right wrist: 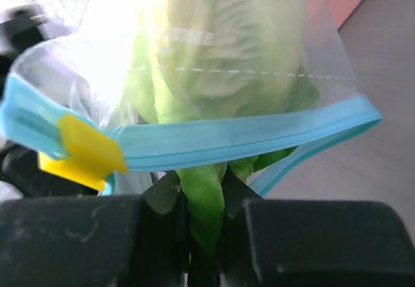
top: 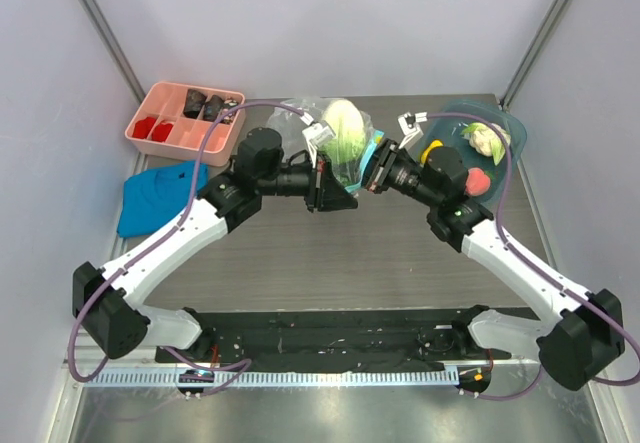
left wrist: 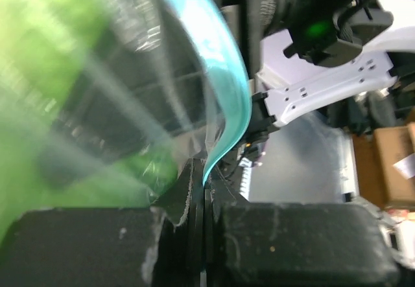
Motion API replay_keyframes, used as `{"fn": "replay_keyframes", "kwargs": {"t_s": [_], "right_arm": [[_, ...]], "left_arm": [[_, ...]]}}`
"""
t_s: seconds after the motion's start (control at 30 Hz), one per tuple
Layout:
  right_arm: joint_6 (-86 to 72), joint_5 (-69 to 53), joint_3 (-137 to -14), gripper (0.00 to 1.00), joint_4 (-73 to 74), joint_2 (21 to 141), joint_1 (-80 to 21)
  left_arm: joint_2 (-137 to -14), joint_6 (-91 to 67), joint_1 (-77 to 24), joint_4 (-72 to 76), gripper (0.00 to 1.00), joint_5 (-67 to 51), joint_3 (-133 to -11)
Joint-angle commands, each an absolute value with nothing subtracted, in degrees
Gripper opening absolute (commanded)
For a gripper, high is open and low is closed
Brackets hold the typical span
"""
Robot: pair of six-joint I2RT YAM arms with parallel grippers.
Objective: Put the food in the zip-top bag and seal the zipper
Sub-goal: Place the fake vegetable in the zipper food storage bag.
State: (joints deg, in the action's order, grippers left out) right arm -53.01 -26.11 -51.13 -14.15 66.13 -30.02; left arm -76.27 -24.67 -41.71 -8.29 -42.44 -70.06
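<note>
Your right gripper [right wrist: 202, 203], nearly closed, pinches the cabbage [right wrist: 227, 54], which lies lengthwise straight ahead inside the zip-top bag [right wrist: 321, 60]; your left gripper [left wrist: 202, 209], shut, clamps the zipper [left wrist: 230, 92] opposite.

The dark wood-grain table [top: 340, 263] carries 3 things: a pink divided tray [top: 192, 141] far left, a blue cloth [top: 160, 198] nearer, and a teal bowl [top: 517, 131] far right.

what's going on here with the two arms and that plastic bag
The left pincer pinches the zip-top bag by its mouth edge, while the right pincer grips the cabbage by a leaf, most of it already inside. The zipper is open. A yellow fruit and a red fruit sit in the teal bowl.
</note>
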Motion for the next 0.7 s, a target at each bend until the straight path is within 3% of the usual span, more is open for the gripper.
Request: {"fn": "replay_keyframes", "kwargs": {"t_s": [0.0,0.1,0.33,0.67], "right_arm": [[-37.89,-18.63,-50.28,0.01,-23.97,61.01,-29.97],[-33.49,-19.94,-48.26,0.01,-27.67,58.72,-30.23],[-36.82,-17.85,-46.76,0.01,-33.48,59.93,-34.53],[-64.23,-6.69,-50.7,0.01,-31.75,67.06,-35.07]], "left_arm": [[-75.06,-35.04,-38.51,-4.67,0.0,-47.19,-67.87],[-76.64,-45.69,-34.11,3.51,0.0,-51.41,-65.22],[-79.28,-46.93,-34.45,3.6,0.0,-54.14,-67.41],[-78.13,-48.78,-38.67,3.61,0.0,-53.97,-66.97]]}}
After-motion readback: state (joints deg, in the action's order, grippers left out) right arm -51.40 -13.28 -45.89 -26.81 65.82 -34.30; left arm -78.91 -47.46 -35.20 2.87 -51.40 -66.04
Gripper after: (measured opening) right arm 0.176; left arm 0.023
